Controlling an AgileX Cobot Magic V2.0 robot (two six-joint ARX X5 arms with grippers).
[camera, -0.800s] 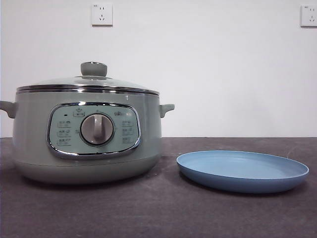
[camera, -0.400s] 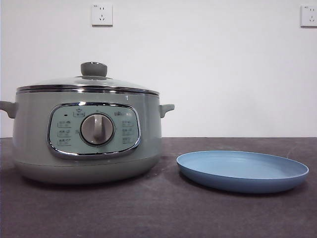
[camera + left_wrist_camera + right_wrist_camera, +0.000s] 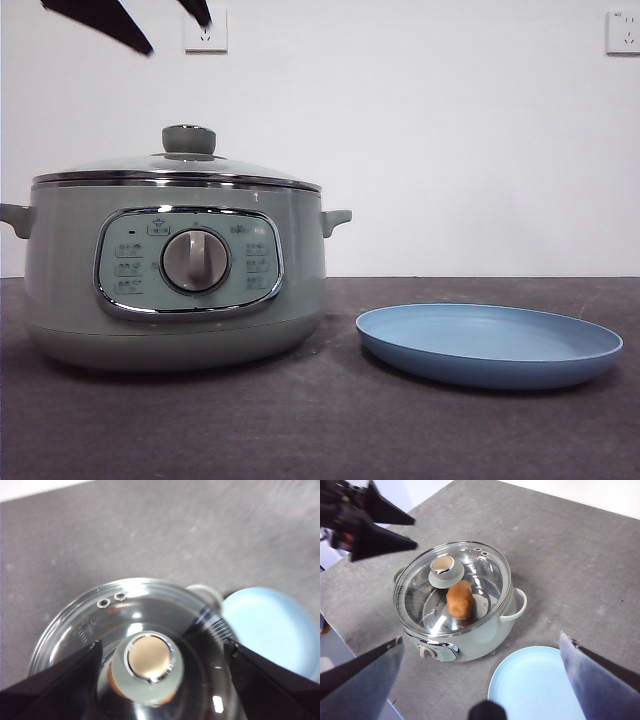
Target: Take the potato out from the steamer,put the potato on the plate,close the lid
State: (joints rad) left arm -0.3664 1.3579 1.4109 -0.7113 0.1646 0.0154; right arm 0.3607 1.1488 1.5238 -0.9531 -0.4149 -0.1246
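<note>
Knob (image 3: 147,667) of the lid (image 3: 175,168) sits below the open jaws of the left end effector (image 3: 150,25), hanging at the frame's upper left; potato (image 3: 459,599) lies inside the steamer (image 3: 175,280); the right end effector (image 3: 480,680) waits open.

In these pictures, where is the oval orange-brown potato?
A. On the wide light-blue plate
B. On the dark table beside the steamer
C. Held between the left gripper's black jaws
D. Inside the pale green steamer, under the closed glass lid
D: the right wrist view shows the oval orange-brown potato through the glass lid, which sits closed on the pale green steamer; the light-blue plate is bare.
</note>
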